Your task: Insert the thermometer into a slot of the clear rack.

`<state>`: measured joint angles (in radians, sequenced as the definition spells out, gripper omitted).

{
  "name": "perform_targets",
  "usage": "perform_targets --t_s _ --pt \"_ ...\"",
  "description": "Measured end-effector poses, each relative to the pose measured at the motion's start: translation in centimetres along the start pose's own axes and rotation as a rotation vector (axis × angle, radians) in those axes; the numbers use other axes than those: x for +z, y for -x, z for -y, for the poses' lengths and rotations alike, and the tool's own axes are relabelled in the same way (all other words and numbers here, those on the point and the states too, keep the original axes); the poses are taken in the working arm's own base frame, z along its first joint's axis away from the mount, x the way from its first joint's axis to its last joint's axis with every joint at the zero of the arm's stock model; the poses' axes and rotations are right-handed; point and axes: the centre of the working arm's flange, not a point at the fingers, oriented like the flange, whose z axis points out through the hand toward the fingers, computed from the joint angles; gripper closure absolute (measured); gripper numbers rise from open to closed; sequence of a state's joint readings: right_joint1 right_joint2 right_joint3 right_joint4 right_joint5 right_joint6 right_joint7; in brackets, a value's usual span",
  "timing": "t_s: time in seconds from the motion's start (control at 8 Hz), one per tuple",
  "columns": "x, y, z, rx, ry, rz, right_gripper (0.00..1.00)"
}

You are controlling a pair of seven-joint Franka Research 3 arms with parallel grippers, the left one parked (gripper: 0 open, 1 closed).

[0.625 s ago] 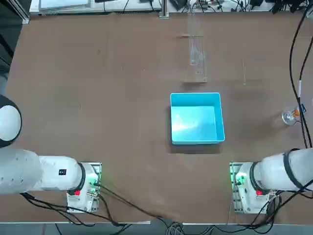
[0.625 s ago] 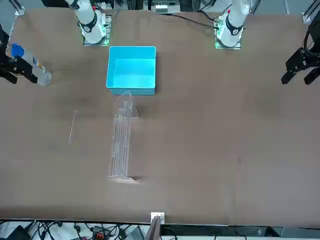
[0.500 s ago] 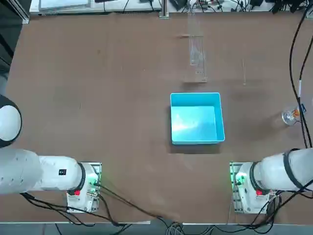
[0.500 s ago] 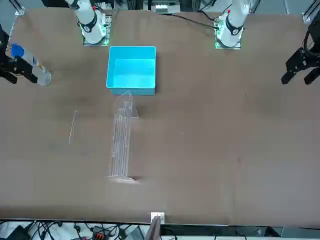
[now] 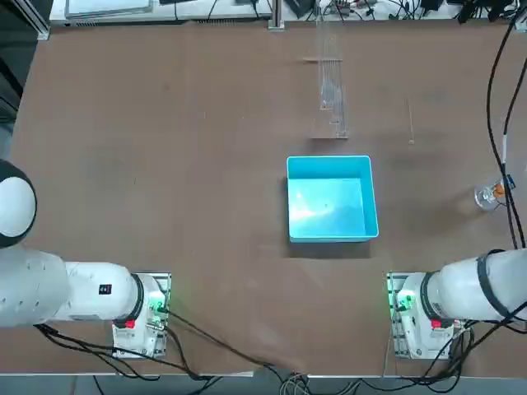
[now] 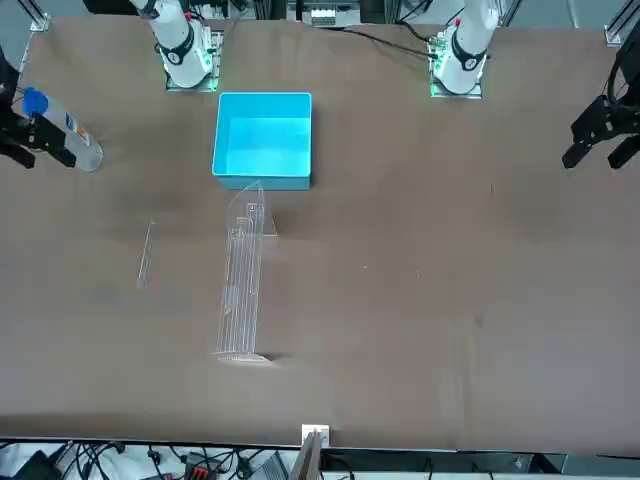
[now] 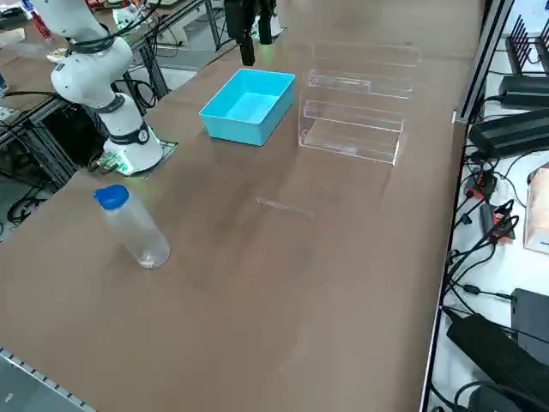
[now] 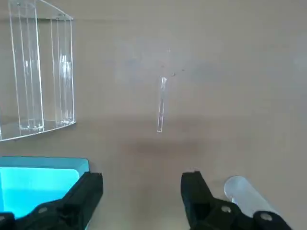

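Right gripper point(image 8: 143, 184) hangs above the desk point(image 5: 165, 164) with its black fingers point(image 8: 88, 189) spread apart, holding nothing; front view shows it at the desk's edge on the robot's right point(image 6: 20, 135).

Left to right in front view: small clear bottle point(image 6: 78, 148) with blue cap just beside the gripper, then the thermometer point(image 6: 146, 252) lying flat on the desk, then the clear rack point(image 6: 242, 285), with the blue bin point(image 6: 263, 138) beyond the rack's near-robot end.

Thermometer is apart from the rack, roughly parallel to it, on the robot's right of it, not in any slot.

Top view: thermometer point(image 5: 410, 122) is only a faint line and the gripper is not seen. Wrist view shows the thermometer point(image 8: 161, 104) clearest, ahead of the open fingers, with the rack point(image 8: 41, 72) and a bin corner point(image 8: 43, 184) to one side and the bottle point(image 8: 244, 191) by one finger. Right side view alone shows the rack point(image 7: 356, 103) as upright clear walls, and the bottle point(image 7: 133, 227) standing.

Desk is plain brown, bare apart from these. Cables point(image 5: 370, 8) run along the far edge; power strips and boxes point(image 7: 506, 112) sit off the desk's far side.
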<state>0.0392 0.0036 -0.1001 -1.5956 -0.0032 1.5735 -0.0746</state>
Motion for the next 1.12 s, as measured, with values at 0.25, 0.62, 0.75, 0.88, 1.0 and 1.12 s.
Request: perform_targets --t_s 0.25,0.62,0.75,0.88,1.0,1.12 --pt "3.4 -1.8 -0.4 0.002 0.005 0.007 0.0" --pt "14.5 -4.2 -1.8 -0.036 0.015 -0.029 0.0" --pt "18.0 -4.5 -2.3 -0.034 0.019 -0.031 0.0" --pt "21.2 -4.8 -2.5 -0.034 0.022 -0.029 0.0" --pt "24.3 -5.0 -2.6 -0.032 0.027 -0.04 0.0" --pt "27.4 -4.9 -3.1 -0.027 0.033 -0.061 0.0"
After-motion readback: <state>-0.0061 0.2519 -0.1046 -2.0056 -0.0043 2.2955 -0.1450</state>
